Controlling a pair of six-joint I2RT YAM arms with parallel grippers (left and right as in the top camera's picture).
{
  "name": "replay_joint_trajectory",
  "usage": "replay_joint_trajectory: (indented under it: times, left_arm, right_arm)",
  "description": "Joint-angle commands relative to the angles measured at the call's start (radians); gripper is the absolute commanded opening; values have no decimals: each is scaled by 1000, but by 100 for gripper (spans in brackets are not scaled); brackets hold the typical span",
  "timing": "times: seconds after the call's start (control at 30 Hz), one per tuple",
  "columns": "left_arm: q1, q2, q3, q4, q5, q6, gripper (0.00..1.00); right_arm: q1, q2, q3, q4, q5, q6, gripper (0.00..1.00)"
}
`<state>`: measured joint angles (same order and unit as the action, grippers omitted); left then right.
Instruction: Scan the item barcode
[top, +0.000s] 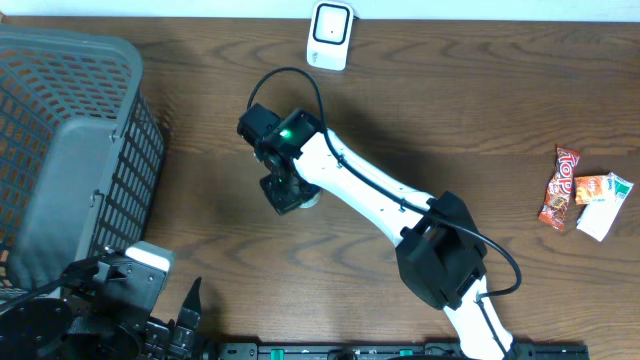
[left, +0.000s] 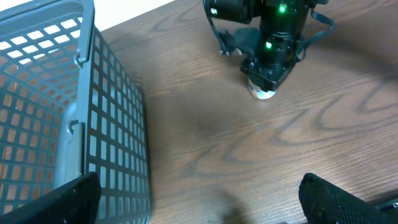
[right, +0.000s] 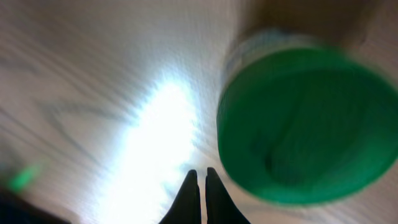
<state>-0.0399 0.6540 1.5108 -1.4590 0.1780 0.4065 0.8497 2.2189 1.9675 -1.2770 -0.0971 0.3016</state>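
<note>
Although the right wrist view is blurred, the small container (right: 305, 124) fills its right half. Its green lid faces the camera, so it seems to stand upright on the surface (top: 450, 100) with its long axis vertical. It sits just to the right of the right fingers (right: 191, 202) and slightly ahead of their tips. Those fingers are pressed together with nothing between them, pointing down at bare wood beside the lid.

The coming move turns on that offset. To take the container, the fingers would have to part and shift right until they straddle it. The right arm is plainly the nearer one. The left fingers (left: 62, 199) are spread wide and hold nothing, and the container lies well ahead of them and to their right, under the other arm's wrist.

The white scanner (top: 330, 35) lies well beyond the right fingers at the far edge, and the grey mesh basket (top: 70, 150) stands just to the left of the left fingers.

No barcode or label on the container can be read. Its white side shows only a faint band of print, too small to make out. Far off to the right of both arms, a red wrapper (top: 565, 185) bears letters that look like "Top".
</note>
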Motion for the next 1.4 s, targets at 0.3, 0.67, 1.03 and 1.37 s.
replay_joint_trajectory:
  times: [0.3,0.67,1.03,1.37]
  left_arm:
    - [4,-3,-6,-7,5,-12,100]
    - [4,-3,-6,-7,5,-12,99]
    - [4,-3,-6,-37,5,-12,99]
    - [4,-3,-6,-40,5,-12,99]
  right_arm:
    - [11,10,0,-181,95,132,59]
    - [-15,11,0,-38,-128,607,99]
    - [-87,11,-68,117,-17,1088,99]
    - [-111,13,-236,286,-44,1160,83]
